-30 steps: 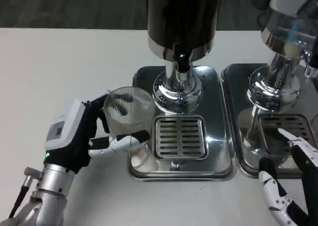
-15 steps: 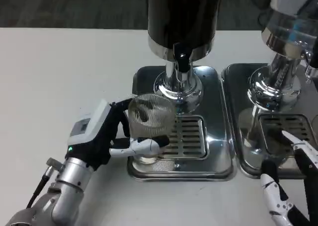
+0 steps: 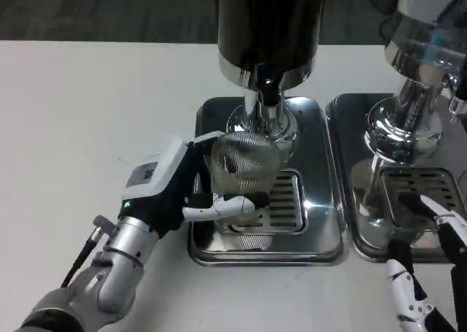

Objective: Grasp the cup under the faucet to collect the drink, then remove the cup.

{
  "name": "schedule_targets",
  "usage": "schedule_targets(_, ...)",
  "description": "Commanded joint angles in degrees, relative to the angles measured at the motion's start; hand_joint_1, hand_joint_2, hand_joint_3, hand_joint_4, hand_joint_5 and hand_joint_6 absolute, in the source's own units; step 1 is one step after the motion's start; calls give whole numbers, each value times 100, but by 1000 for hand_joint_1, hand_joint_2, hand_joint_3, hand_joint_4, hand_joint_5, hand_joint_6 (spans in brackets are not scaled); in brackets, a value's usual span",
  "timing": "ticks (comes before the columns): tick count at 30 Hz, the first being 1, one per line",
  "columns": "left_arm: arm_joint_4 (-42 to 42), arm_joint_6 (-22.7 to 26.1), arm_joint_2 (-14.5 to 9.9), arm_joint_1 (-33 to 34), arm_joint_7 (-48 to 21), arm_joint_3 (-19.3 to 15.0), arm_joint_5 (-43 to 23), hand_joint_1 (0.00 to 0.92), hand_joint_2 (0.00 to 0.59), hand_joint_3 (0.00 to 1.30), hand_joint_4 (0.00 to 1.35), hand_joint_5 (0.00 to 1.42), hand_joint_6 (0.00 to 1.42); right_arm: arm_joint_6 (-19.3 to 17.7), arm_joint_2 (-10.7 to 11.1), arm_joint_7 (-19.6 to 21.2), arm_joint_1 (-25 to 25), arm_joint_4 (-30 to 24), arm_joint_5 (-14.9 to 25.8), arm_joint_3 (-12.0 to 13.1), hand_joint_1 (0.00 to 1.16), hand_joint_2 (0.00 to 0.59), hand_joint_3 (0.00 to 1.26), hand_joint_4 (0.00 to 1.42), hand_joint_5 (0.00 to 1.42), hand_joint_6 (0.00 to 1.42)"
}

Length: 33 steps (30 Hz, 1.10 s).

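Note:
My left hand [image 3: 175,190] grips a clear ribbed cup [image 3: 243,164] and holds it upright over the grille of the left drip tray [image 3: 321,233]. The cup sits just in front of and below the black faucet [image 3: 268,93] of the dark dispenser [image 3: 268,25]. I see no liquid in the cup. My right hand [image 3: 423,273] is at the bottom right, fingers apart, holding nothing, at the front edge of the right drip tray [image 3: 343,128].
A second dispenser [image 3: 423,47] with a chrome base stands on the right tray. Bare white table [image 3: 87,113] stretches to the left and along the front edge.
My left hand has carried the cup to the right, from the tray's left edge to above the grille under the faucet. The right hand has barely moved.

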<state>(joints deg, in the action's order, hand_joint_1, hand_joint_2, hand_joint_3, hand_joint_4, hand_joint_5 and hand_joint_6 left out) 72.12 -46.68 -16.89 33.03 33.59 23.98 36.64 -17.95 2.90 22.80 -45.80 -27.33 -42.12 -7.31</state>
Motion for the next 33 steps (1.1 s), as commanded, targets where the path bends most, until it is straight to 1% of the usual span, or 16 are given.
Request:
schedule_targets(1,78,169,74,133,-281,125,62,316,152,361,470,777,1037,-22,-18,53,-71,-70,28,-6,313,430,282,257,173,128)
schedule_targets(2,82,177,75,142,-368,131,42,294,146,339,417,710,952,-22,-21,50,-66,-66,24,-17,313,430,282,257,173,128)
schedule_targets(4,85,194,73,147,-500,134,7,267,136,311,360,641,870,-24,-23,38,-37,-41,40,-33,313,430,282,257,173,128)
schedule_targets(6,95,221,70,154,-662,125,-38,234,117,258,265,481,656,-20,-24,41,-11,-36,30,-43,313,430,282,257,173,128)
schedule_targets(7,97,226,63,152,-724,120,-54,218,107,243,237,433,589,-17,-22,30,6,-24,47,-46,313,430,282,257,173,128)
schedule_targets(9,99,229,48,153,-849,107,-93,196,102,222,206,375,521,-9,-14,16,27,-8,70,-44,313,430,282,257,173,128)
schedule_targets(12,87,230,20,163,-971,109,-134,181,89,189,169,321,457,7,2,-7,81,15,75,-50,313,430,282,257,176,128)
schedule_targets(19,27,143,-37,153,-1107,131,-196,131,54,104,25,155,284,21,15,-24,167,75,93,-72,315,430,292,265,194,143)
schedule_targets(25,-45,93,-85,131,-1026,183,-140,117,51,91,0,118,234,27,52,-56,249,118,112,-84,316,430,295,268,211,156)
schedule_targets(29,-157,55,-162,102,-816,258,-55,116,50,89,0,109,227,18,68,-55,271,142,125,-78,316,430,295,270,216,159)
schedule_targets(33,-316,-21,-263,35,-601,282,13,101,37,76,0,89,204,39,80,-103,304,177,156,-84,316,430,285,262,219,160)
